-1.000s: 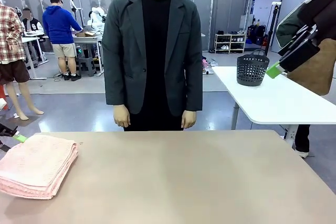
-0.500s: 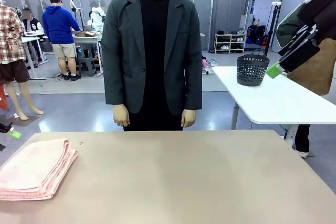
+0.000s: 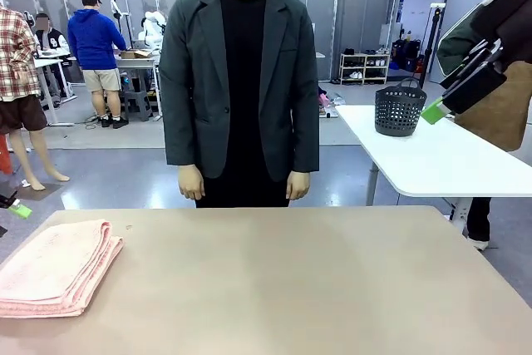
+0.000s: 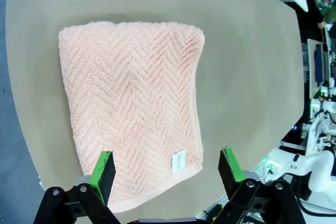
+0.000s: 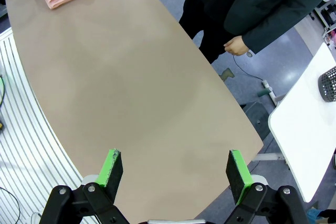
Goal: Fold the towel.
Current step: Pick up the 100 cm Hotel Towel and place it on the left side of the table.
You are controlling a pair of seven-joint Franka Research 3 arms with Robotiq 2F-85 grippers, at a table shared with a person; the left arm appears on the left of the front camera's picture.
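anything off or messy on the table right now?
Nothing stands out. The towel lies folded in a flat stack near the table's left edge, layers roughly aligned, white label showing at one corner. The left gripper hangs open above it; the right gripper is open, high over bare tabletop. No spills or damage.

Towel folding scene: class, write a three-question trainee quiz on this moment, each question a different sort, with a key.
1. True or false: the towel lies folded on the table.
2. The left gripper is: A) shut on the towel, B) open above the towel, C) open and touching the towel.
3. Fill in: the small white label sits near the towel's ___.

Key: 1 true. 2 B. 3 hem edge, at a corner.
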